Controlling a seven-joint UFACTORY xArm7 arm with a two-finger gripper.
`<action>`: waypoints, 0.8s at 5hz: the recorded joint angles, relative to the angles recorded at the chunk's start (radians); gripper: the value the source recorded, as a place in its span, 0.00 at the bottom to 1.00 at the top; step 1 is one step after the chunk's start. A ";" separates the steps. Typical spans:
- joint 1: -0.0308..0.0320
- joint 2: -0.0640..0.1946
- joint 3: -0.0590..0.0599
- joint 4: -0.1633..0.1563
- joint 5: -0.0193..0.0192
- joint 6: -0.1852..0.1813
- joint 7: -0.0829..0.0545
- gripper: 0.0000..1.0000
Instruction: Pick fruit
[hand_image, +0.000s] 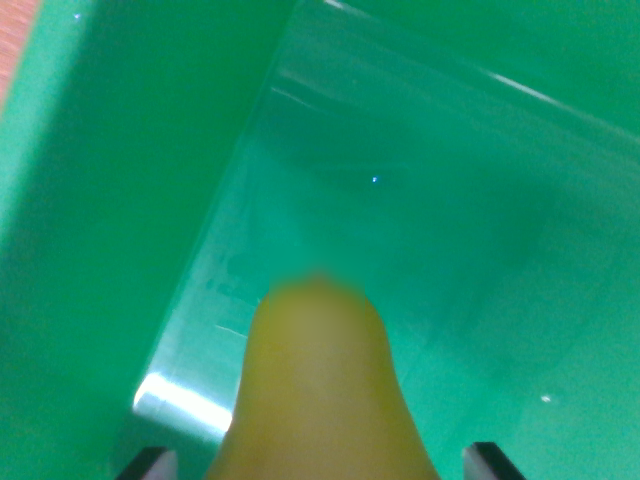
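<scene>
Our pincer (320, 468) shows only as two dark fingertips (150, 465) at the bottom edge of the wrist view, one at 7 o'clock and one at 5 o'clock, and between them sits a blurred yellow fruit (320, 390). We hold the fruit between the fingertips. We see the fruit rising from 6 o'clock toward the centre, rounded at its top and too soft in focus to name its kind. Behind it, from the centre out to 3 o'clock and 12 o'clock, lies the floor of a green plastic bin (400, 200) with a glinting corner at 8 o'clock. Around that, we see the bin's green sides (90, 200) filling the frame, and a sliver of orange-pink (12, 50) at 10 o'clock.
</scene>
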 joint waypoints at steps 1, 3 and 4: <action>0.0000 0.000 0.000 0.000 0.0000 0.000 0.000 1.00; -0.0001 -0.021 0.000 0.028 0.0034 0.049 -0.004 1.00; -0.0002 -0.041 0.000 0.054 0.0066 0.095 -0.007 1.00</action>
